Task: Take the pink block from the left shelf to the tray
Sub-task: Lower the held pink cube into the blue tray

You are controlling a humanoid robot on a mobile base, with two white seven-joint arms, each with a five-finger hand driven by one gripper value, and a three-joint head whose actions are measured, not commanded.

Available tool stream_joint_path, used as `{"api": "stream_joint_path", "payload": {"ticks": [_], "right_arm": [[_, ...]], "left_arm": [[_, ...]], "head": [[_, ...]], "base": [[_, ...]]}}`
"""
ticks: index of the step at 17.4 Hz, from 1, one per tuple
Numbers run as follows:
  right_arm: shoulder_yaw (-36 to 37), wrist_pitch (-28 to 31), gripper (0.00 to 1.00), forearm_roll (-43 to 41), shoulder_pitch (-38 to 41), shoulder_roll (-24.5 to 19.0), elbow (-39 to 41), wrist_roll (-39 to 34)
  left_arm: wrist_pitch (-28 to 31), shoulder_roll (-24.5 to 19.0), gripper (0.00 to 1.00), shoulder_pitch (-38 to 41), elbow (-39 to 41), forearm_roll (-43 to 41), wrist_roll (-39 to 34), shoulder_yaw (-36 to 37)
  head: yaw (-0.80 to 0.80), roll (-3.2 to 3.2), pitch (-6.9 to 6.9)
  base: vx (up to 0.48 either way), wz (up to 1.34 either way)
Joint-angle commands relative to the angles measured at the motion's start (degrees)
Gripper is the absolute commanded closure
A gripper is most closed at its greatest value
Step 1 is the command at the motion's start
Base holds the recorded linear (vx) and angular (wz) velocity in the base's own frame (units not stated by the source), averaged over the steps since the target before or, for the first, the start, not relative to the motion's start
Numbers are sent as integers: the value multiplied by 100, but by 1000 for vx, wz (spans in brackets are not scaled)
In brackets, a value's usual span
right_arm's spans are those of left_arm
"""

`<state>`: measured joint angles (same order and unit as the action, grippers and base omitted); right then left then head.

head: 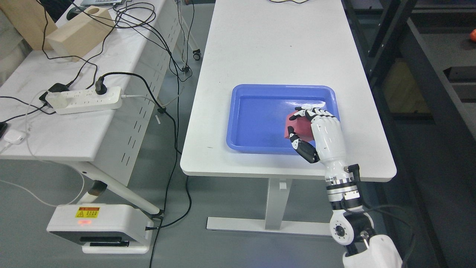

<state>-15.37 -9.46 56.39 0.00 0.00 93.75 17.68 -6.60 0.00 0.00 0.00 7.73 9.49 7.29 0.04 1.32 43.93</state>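
Left: side table carrying a power strip and wooden block. Centre: white table bearing blue tray. Right: right hand grips the pink block, fingers curled around it, over the tray's right portion.

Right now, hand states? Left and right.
Left: not in view.
Right hand: fingers closed on the pink block, over the blue tray.

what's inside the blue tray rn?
One pink block, at the right side of the blue tray, gripped by the right hand. The hand covers the block's right part, so whether it rests on the tray floor can't be seen. Nothing else shows inside.
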Motion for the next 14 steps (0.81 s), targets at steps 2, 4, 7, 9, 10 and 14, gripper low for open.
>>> {"api": "stream_joint_path", "payload": {"ticks": [2,4,7,9,10,14], "right_arm": [[-414,155,95,267,106,100,-6,-317],[-415,234,95,285,106,100,-6,-537],[-415,401,95,364,114,100,-32,-801],[-415,524,95,470,114,100,-50,-959],[-415,525,95,461,106,100,-50,-960],[-476,525,95,443,-26,100,-76,-951]], "left_arm": [[-17,-100,0,114,100,0,0,0],[-17,-100,0,114,100,0,0,0],[-17,-100,0,114,100,0,0,0],[-17,-100,0,114,100,0,0,0],[-17,-100,0,114,100,0,0,0],[-17,-100,0,114,100,0,0,0]], "head": [[0,0,0],[0,0,0],[0,0,0],[0,0,0],[0,0,0],[0,0,0]], "base": [[160,15],[118,12],[95,2],[70,2],[70,7],[66,2]]}}
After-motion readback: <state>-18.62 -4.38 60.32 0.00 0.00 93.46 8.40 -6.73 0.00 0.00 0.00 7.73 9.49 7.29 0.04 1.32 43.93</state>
